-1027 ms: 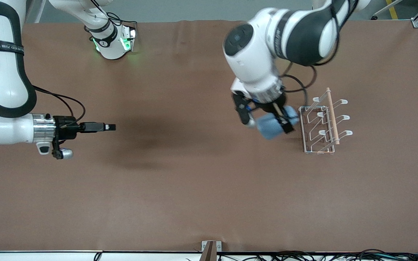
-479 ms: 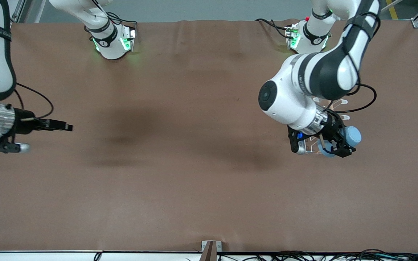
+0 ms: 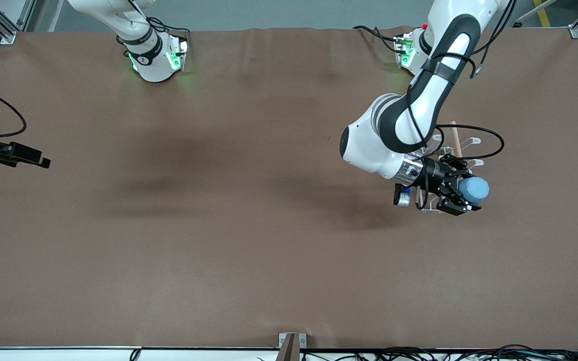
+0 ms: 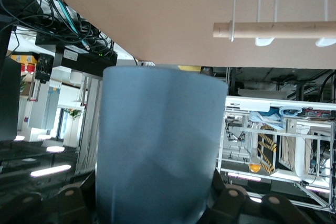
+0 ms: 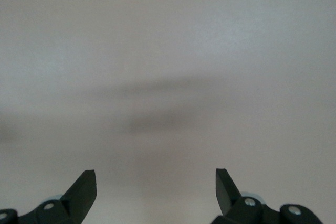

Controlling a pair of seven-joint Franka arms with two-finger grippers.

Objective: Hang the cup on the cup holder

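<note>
Left claw (image 3: 462,198) clamped on cup (image 3: 473,189), held sideways over cup holder (image 3: 453,145) end nearest front camera. Align cup mouth with prong, lower slowly. Right claw (image 3: 43,163) wide, waiting well apart from cup holder.

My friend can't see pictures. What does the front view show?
The left gripper holds a light blue cup sideways over a white wire cup holder on a brown table. The right gripper waits open at the right arm's end.
</note>
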